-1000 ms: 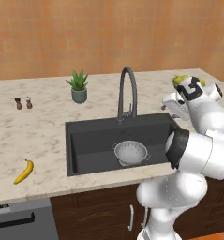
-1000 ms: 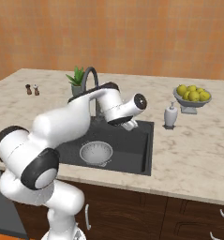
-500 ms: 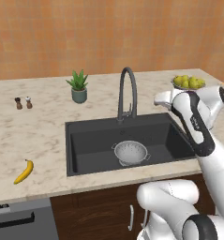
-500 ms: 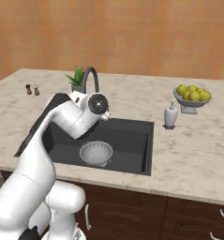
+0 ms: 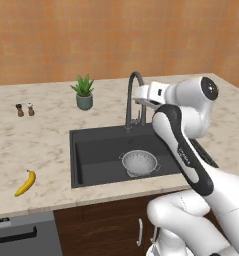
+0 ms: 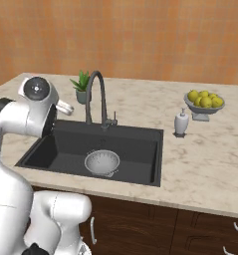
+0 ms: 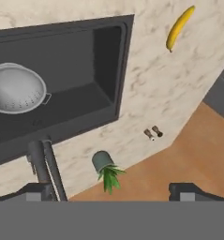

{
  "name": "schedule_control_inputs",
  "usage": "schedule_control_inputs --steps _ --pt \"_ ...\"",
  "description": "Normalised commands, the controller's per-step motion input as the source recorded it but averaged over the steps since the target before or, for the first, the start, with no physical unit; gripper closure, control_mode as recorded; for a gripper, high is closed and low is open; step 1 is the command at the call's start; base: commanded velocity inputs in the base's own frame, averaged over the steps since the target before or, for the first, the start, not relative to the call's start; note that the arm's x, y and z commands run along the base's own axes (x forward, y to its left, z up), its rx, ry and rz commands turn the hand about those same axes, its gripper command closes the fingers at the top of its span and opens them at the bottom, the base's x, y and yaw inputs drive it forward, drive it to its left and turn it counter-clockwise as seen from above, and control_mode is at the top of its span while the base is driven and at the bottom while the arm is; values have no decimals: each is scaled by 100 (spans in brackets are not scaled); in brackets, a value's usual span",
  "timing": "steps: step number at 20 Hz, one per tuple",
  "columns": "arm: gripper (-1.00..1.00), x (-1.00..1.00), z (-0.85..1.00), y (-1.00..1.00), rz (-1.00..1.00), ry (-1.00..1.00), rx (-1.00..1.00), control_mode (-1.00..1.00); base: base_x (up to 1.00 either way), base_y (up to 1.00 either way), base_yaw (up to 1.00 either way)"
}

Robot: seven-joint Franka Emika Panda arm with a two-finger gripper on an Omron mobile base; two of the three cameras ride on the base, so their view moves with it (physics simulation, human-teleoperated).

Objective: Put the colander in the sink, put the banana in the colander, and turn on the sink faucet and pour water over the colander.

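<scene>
Silvery colander (image 5: pixel 140 163) upright in black sink (image 5: pixel 98 145) — yellow banana (image 5: pixel 25 182) on counter, well apart

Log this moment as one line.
colander: in sink | banana: on counter, left of sink | fingers: open, empty | faucet: no water seen

The surface (image 5: pixel 46 150) lies bare around the banana (image 5: pixel 25 183) at its front edge; the faucet (image 5: pixel 132 97) rises behind the sink (image 5: pixel 98 150).
</scene>
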Motion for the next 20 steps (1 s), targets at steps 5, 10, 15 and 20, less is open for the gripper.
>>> schedule_control_inputs --steps 5,10,15,20 --pt "-100 -30 24 100 -25 31 15 -100 0 0 0" --pt "-100 -19 -6 100 -29 30 14 -100 0 0 0" --pt "-100 -1 -59 64 -25 34 18 -100 0 0 0" --pt "-100 0 -60 40 -36 23 29 -100 0 0 0"
